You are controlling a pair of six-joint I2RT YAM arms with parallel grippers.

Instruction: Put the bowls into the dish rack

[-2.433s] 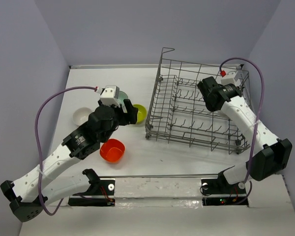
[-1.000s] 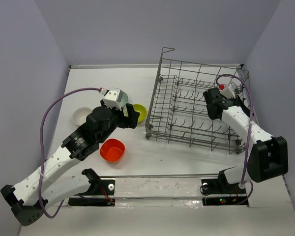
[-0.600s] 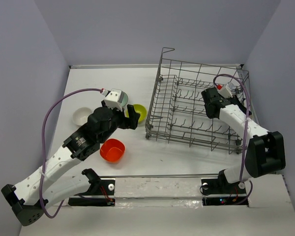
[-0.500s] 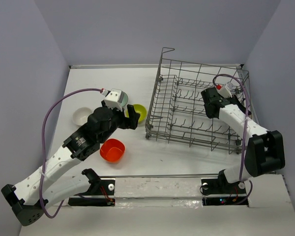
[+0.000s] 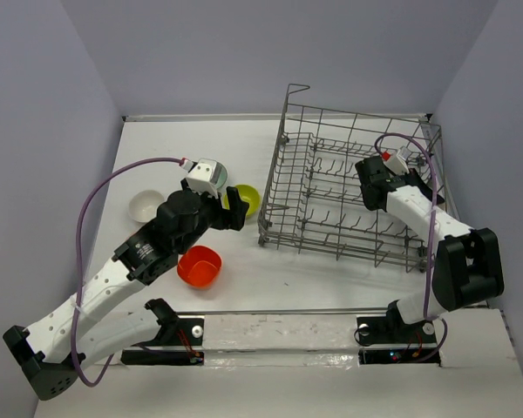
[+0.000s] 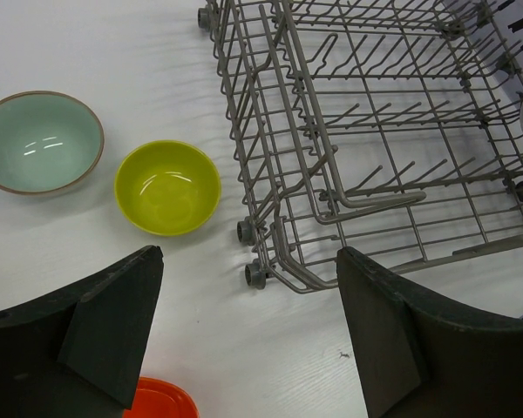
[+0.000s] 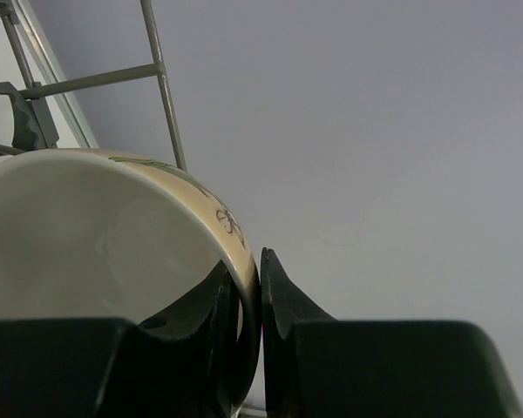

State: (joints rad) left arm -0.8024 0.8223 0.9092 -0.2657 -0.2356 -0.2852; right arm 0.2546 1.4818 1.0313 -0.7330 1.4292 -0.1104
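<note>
Right tool (image 7: 260,296) is pinched on the rim of the patterned cream bowl (image 7: 96,235), inside the dish rack (image 5: 349,187) toward its right side. Left tool (image 6: 248,322) is spread wide above the counter (image 6: 113,43) by the rack's corner. Lime bowl (image 6: 167,187), teal bowl (image 6: 40,142), white bowl (image 5: 145,205) and orange bowl (image 5: 199,266) sit on the counter left of the rack.

Five small bowls are visible: one pale teal bowl (image 6: 39,144), one lime-yellow bowl (image 6: 167,187), one plain white bowl (image 5: 144,205), one orange-red rounded-square bowl (image 5: 200,266) and one cream patterned bowl (image 7: 96,235). There is one grey wire dish rack (image 5: 349,248). There are two grippers: the left gripper (image 6: 248,261) and the right gripper (image 7: 248,266).
</note>
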